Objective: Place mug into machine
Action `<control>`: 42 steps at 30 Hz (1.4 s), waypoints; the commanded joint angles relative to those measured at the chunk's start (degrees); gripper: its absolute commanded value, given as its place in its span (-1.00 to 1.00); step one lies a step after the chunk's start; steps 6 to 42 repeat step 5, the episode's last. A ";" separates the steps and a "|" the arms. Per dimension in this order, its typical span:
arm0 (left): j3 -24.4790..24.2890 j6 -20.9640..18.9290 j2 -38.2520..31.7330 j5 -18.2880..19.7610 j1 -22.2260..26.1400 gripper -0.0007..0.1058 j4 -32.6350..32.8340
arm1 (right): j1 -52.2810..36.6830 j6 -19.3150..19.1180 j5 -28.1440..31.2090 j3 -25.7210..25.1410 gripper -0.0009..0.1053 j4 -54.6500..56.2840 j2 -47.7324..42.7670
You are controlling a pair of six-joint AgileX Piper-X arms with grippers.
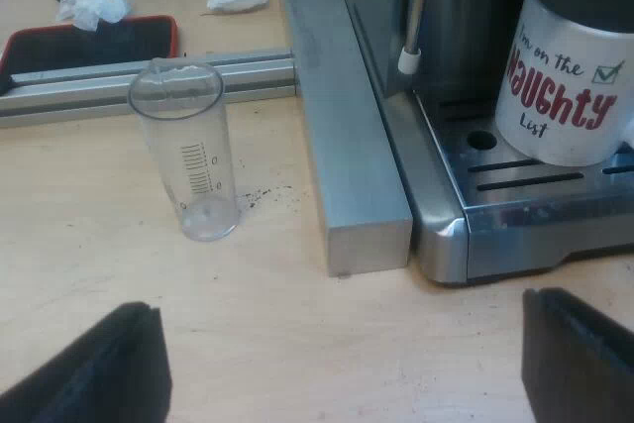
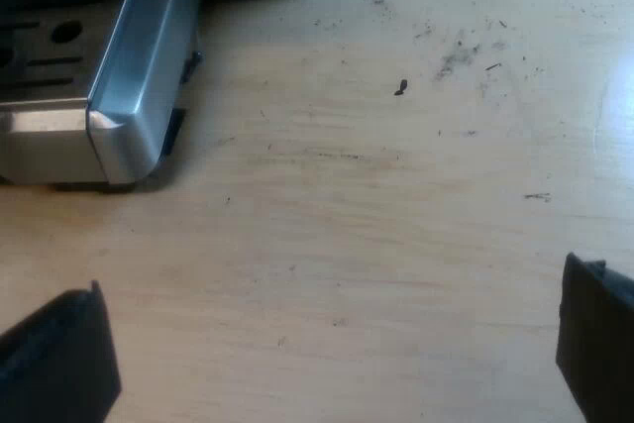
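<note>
Seeing the mug (image 1: 570,76) upright on the machine's drip tray (image 1: 535,183), I judge it placed. My left hand (image 1: 339,309) and right hand (image 2: 335,282) gape wide and empty over the table (image 1: 277,274). I'd retreat slowly, steering clear of the mug.

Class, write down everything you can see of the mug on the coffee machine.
The mug is white and glossy, seemingly ceramic, with a dark inside. Its side reads "I'm on the NAUGHTY list" in black and red letters, beside a green ticked box. It stands upright on the slotted metal tray at the front of the espresso machine. Nothing else is seen touching it.
</note>
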 commanded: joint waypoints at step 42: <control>-0.24 -0.06 -7.99 0.30 0.14 0.41 -1.19 | -0.01 0.06 -0.27 -0.42 0.75 -0.30 -2.59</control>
